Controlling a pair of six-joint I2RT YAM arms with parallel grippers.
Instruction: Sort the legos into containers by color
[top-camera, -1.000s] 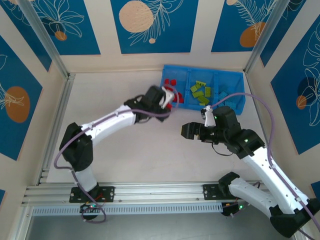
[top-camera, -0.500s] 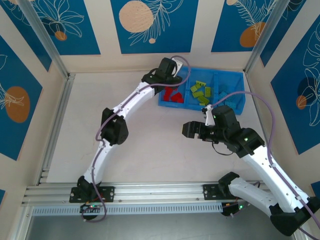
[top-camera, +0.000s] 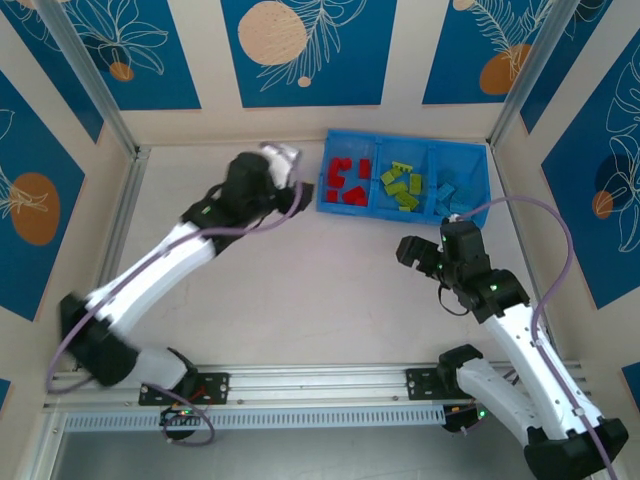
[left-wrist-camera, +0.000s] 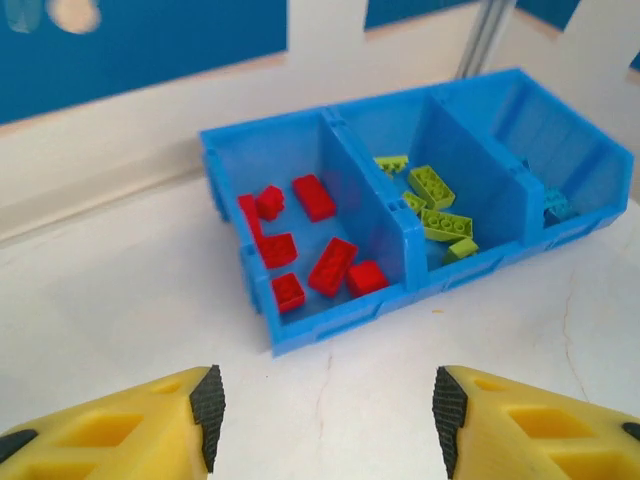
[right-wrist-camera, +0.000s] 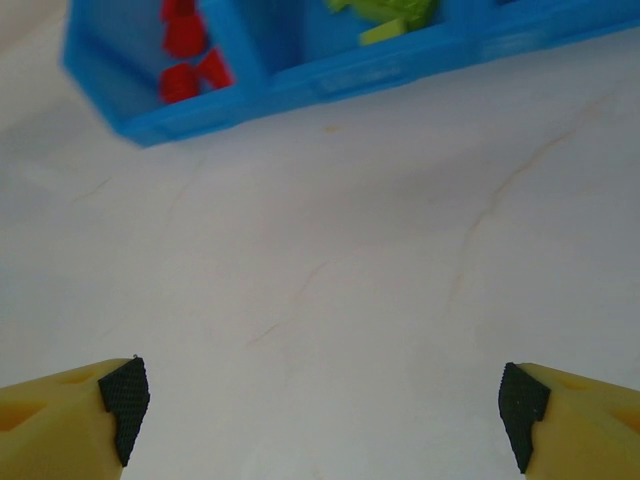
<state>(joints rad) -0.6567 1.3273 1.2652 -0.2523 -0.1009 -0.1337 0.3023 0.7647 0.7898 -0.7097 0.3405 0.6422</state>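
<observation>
White marbled tabletop (top-camera: 300, 290), walled by blue-and-cream leaf-pattern panels, carries one long bright-blue plastic bin (left-wrist-camera: 322, 330) with three compartments. Small red plastic bricks (left-wrist-camera: 330, 265) lie in the bin's left compartment, lime-green bricks (left-wrist-camera: 432, 190) in its middle, and light-blue bricks (left-wrist-camera: 557, 203) in its right. The left gripper (left-wrist-camera: 327, 412) hovers just left of the bin, jaws apart and empty. The right gripper (right-wrist-camera: 320, 400) hangs in front of the bin, jaws wide and empty. No brick is visible outside the bin, so sorting looks complete. The next move probably calls only for backing both arms clear of the bin.
</observation>
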